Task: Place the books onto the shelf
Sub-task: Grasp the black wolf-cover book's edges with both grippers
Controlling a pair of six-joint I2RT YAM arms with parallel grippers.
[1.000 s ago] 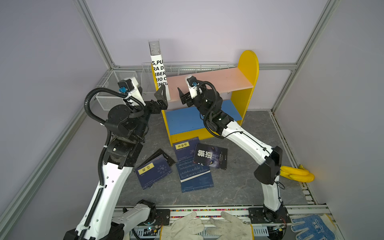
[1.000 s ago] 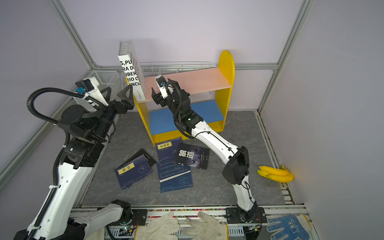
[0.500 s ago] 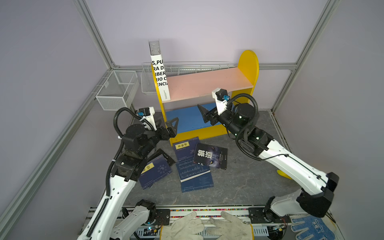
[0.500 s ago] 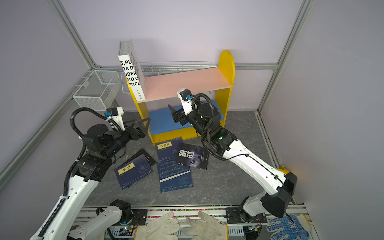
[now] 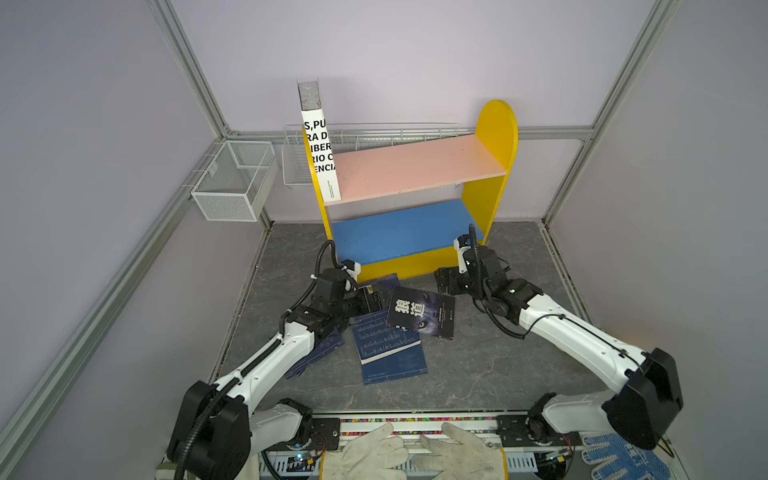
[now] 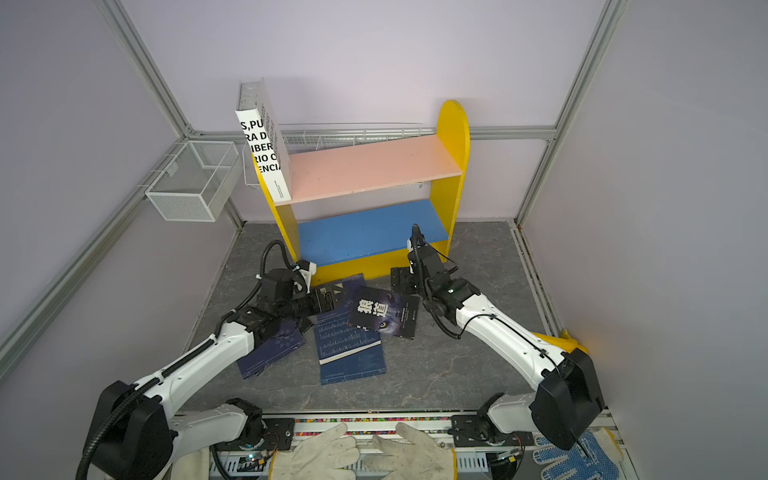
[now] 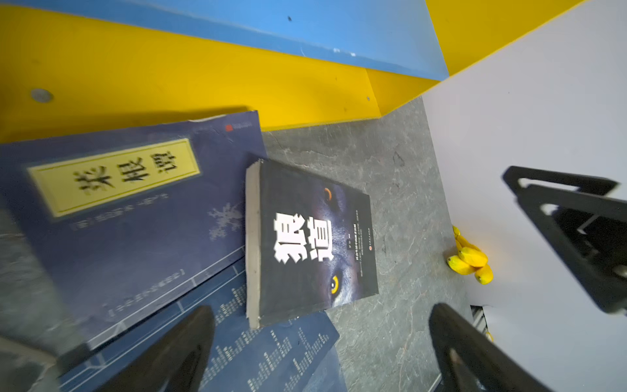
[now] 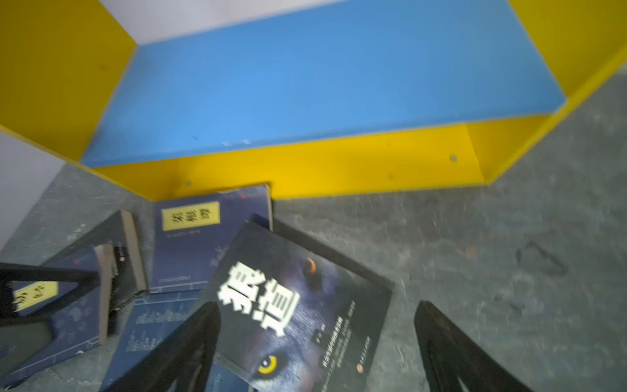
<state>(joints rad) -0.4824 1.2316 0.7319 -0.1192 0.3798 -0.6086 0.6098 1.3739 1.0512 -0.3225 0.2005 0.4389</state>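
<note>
Books (image 5: 390,345): six on floor (image 5: 478,365); one white book (image 5: 320,158) on shelf (image 5: 415,166).

Left arm (image 5: 282,353) covers most of leftmost navy book (image 5: 322,353) in both top views; its label hidden there. Bananas (image 6: 561,338) mostly behind right arm (image 6: 498,332). Black book (image 8: 305,305): sm. print too blurred to read, right wrist view. Blue glove (image 5: 619,459) cut off by btm edge.

just ahead of the left gripper (image 7: 320,315) the black book (image 7: 305,237) is showing "狼道"; the navy book (image 7: 115,176) beside it is carrying "菜根谭" on a yellow label; far beyond, the white book (image 5: 320,158) is showing "s,pu / ra d / iber / rio c / encia".
</note>
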